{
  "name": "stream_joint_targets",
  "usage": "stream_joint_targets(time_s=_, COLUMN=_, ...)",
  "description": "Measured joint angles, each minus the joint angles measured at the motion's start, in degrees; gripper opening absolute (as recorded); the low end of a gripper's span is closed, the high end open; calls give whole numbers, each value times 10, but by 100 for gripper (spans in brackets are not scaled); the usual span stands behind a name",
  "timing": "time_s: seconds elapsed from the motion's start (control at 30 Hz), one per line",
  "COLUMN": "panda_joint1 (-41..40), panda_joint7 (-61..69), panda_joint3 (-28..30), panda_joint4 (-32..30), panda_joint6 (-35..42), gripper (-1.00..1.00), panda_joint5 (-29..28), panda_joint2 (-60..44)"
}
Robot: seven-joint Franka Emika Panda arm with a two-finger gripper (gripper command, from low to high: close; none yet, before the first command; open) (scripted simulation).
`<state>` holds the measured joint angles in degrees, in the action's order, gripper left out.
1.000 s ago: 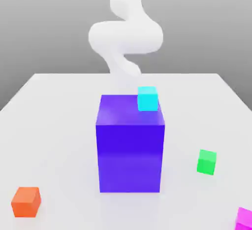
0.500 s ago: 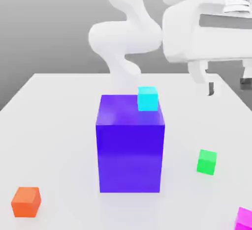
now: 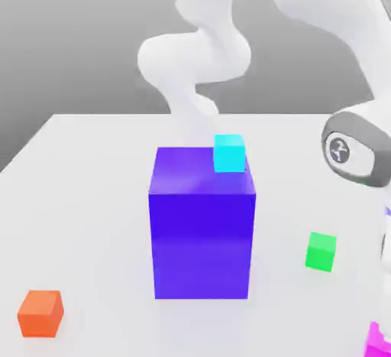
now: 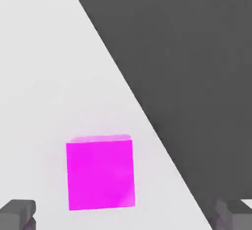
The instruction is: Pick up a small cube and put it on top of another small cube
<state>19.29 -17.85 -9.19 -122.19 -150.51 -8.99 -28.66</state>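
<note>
Step in hand: approach for the pick.

Pincer (image 4: 123, 214): fingers spread apart, gripping nothing, hovering over the magenta cube (image 4: 100, 173), which sits on the white tabletop (image 4: 44, 76) near its edge; lower right corner of the exterior view.

Green cube (image 3: 321, 251): centre right, a likely base.

Next move, judged: descend squarely, then close on the cube's two sides.

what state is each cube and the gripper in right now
cyan cube: resting on top of the big blue block, near its far corner on the exterior view's right
green cube: loose on the table
orange cube: loose on the table
magenta cube: on the table near its edge, not gripped
gripper: open, fingers either side above the magenta cube
</note>
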Motion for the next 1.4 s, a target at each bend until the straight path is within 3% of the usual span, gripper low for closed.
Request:
stream_joint_targets(time_s=0.07, panda_joint1=8, panda_joint7=-6, panda_joint3=9, panda_joint4=9, panda_joint6=-30, gripper=0, panda_joint5=-10, panda_joint2=-41)
stream_joint_targets(time_s=0.1, panda_joint1=11, panda_joint7=-8, panda_joint3=12, panda_joint4=12, panda_joint6=-39, gripper=-100, panda_joint5=-13, panda_joint2=-53)
stream_joint_targets(time_s=0.3, panda_joint1=12, panda_joint7=-8, panda_joint3=13, panda_joint4=14, panda_joint6=-42, gripper=-100, panda_joint5=-14, panda_joint2=-59)
stream_joint_targets(time_s=0.47, panda_joint1=-1, panda_joint7=7, panda_joint3=-5, panda_joint4=-6, panda_joint6=15, gripper=-100, panda_joint5=5, panda_joint2=18)
stream_joint_targets(time_s=0.77, panda_joint1=0, panda_joint7=111, panda_joint3=-53, panda_joint4=-183, panda_joint6=3, gripper=-100, panda_joint5=3, panda_joint2=183)
stream_joint_targets(time_s=1.07, panda_joint1=56, panda_joint7=311, panda_joint3=-75, panda_joint4=-368, panda_joint6=-25, gripper=-100, panda_joint5=122, panda_joint2=347)
stream_joint_targets(time_s=1.17, panda_joint1=56, panda_joint7=314, panda_joint3=-76, panda_joint4=-383, panda_joint6=-71, gripper=-100, panda_joint5=112, panda_joint2=316)
stream_joint_targets(time_s=1.27, panda_joint1=58, panda_joint7=279, panda_joint3=-60, panda_joint4=-382, panda_joint6=-128, gripper=-100, panda_joint5=60, panda_joint2=255)
stream_joint_targets(time_s=1.3, panda_joint1=64, panda_joint7=264, panda_joint3=-50, panda_joint4=-381, panda_joint6=-145, gripper=100, panda_joint5=40, panda_joint2=236)
stream_joint_targets(time_s=1.4, panda_joint1=64, panda_joint7=264, panda_joint3=-50, panda_joint4=-381, panda_joint6=-145, gripper=100, panda_joint5=40, panda_joint2=236)
